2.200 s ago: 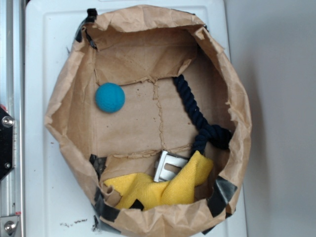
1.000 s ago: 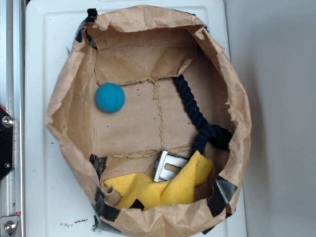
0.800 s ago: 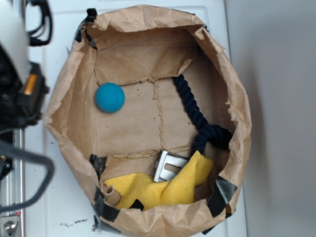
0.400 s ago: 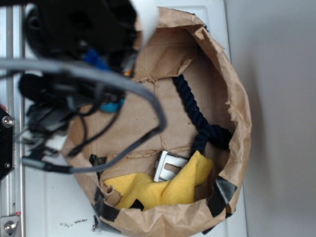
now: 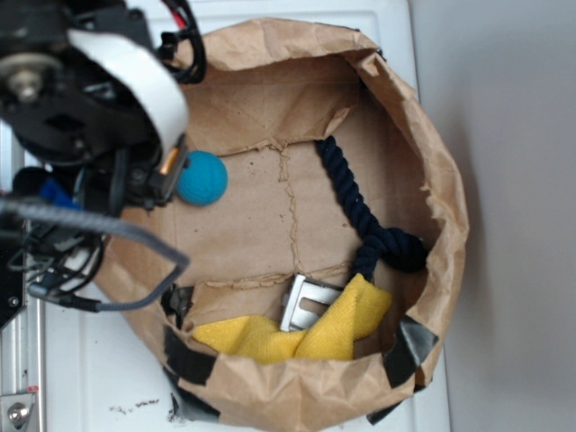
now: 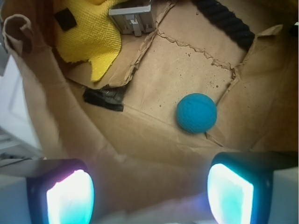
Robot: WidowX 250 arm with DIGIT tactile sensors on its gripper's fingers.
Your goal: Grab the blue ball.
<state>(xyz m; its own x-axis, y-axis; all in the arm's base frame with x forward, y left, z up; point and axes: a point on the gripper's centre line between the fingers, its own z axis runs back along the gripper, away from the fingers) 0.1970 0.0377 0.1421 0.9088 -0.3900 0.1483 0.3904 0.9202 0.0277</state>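
we see the small teal-blue fuzzy ball (image 5: 201,178) lying on the creased floor of the rolled-down brown paper bag (image 5: 432,171), near the bag's left wall in the exterior view. the bag sits on a white worktop (image 5: 396,22).

around the ball: a dark navy twisted rope (image 5: 355,202) runs down the right side of the bag floor to a knot, well apart from the ball; a bright yellow woven cloth (image 5: 297,335) is bunched at the near end, partly covering a grey metal buckle (image 5: 301,301); strips of black tape (image 5: 184,360) patch the bag's rim. in the wrist view a fold of the paper wall rises between the fingers (image 6: 149,191) and the ball (image 6: 196,113) — that wall is what stands in the way.

the fingers are spread wide with nothing between them; their two pads glow cyan at the bottom of the wrist view, and the ball lies beyond them, closer to the right-hand one.

compared with a moment ago, the black arm (image 5: 85,99) has drawn back toward the left rim, so the ball, then mostly covered, is plainly visible again — it lies where it did at the start. the bag's near rim has also shifted a little.
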